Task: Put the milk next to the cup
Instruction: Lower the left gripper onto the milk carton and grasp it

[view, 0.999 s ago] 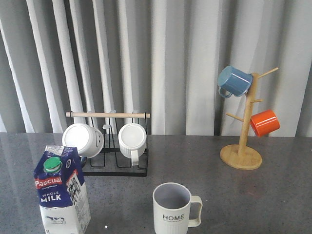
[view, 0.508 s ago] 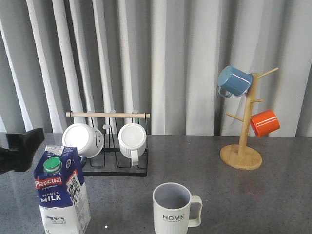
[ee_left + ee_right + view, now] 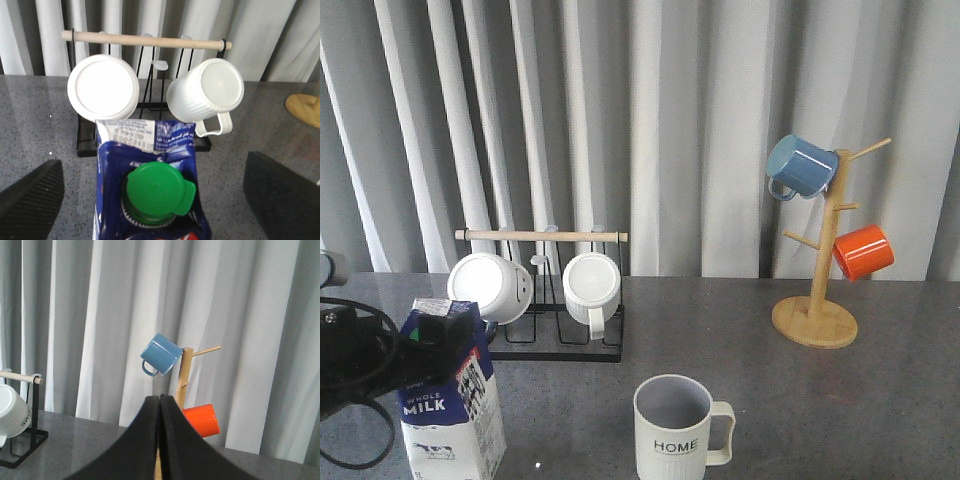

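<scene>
Milk [image 3: 455, 410]: blue and white gable-top carton, green round cap, white "MILK" lettering on the front. Upright on the grey table [image 3: 840, 400], front left. Upper front partly hidden in the front view by the left arm.

Left gripper [image 3: 155, 200]: spread wide, one dark finger [image 3: 30, 200] on each side of the carton top, both clear of the carton walls. In the front view its black body comes in from the left edge and overlaps the carton's shoulder; whether it touches there cannot be told.

Cup [image 3: 675, 428]: pale ribbed mug, grey inside, "HOME" in black, handle toward the right. Upright on the table, to the right of the milk and well apart from it, bare table between.

Rack [image 3: 565, 340]: black wire frame with a wooden rail [image 3: 540, 235], behind the milk and cup. Holds two white mugs [image 3: 490, 288] on their sides, bases toward the camera; the right one [image 3: 206, 95] is ribbed.

Mug tree [image 3: 817, 290]: wooden, round base, back right of the table. Blue enamel mug [image 3: 800, 166] hung high on the left side, orange mug [image 3: 863, 252] lower on the right.

Right gripper [image 3: 160, 440]: closed, the two dark fingers pressed together with nothing between them, aimed toward the mug tree. Not seen in the front view.

Backdrop: pale pleated curtain [image 3: 700, 120].
</scene>
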Controlling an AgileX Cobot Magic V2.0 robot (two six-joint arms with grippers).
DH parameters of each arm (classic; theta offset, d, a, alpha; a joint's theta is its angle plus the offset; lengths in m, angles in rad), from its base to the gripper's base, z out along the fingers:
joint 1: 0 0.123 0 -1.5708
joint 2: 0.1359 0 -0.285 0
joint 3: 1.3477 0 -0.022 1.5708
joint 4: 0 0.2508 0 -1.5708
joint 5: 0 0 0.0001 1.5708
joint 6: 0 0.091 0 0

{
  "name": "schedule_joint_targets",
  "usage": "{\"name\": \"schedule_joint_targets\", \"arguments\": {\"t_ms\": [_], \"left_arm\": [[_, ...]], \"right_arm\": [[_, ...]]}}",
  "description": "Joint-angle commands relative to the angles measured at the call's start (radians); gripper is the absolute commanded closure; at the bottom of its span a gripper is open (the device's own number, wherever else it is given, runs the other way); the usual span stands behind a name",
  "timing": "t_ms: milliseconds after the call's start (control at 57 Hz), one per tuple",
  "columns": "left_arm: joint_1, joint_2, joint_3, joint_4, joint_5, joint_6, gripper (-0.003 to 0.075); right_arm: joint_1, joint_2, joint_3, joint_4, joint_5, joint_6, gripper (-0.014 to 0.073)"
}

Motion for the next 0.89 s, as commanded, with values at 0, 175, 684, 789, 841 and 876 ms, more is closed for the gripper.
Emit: {"name": "schedule_joint_targets", "arguments": {"t_ms": [0,175,684,789,841,876], "left_arm": [[-0.004,0.001,-0.014,-0.009,-0.087,-0.030,0.0007],[-0.004,0.035,0.015,-0.009,-0.110,-0.053,0.0017],[-0.004,0.119,0.016,0.018,-0.237,-0.056,0.0384],[-0.003,0.119,0.016,0.018,-0.241,-0.056,0.0459],[-0.003,0.119,0.016,0.018,-0.240,-0.055,0.0487],[-0.003,0.119,0.016,0.018,-0.238,-0.055,0.0505]], "right_arm": [[-0.005,-0.005,-0.031,-0.006,-0.078,-0.009,0.0602],[-0.005,-0.005,-0.031,-0.007,-0.078,-0.009,0.0602],[-0.005,-0.005,-0.031,-0.007,-0.078,-0.009,0.0602],[-0.005,-0.005,-0.031,-0.007,-0.078,-0.009,0.0602],[-0.005,-0.005,-0.031,-0.007,-0.078,-0.009,0.0602],[-0.005,-0.005,-0.031,-0.007,-0.078,-0.009,0.0602]]}}
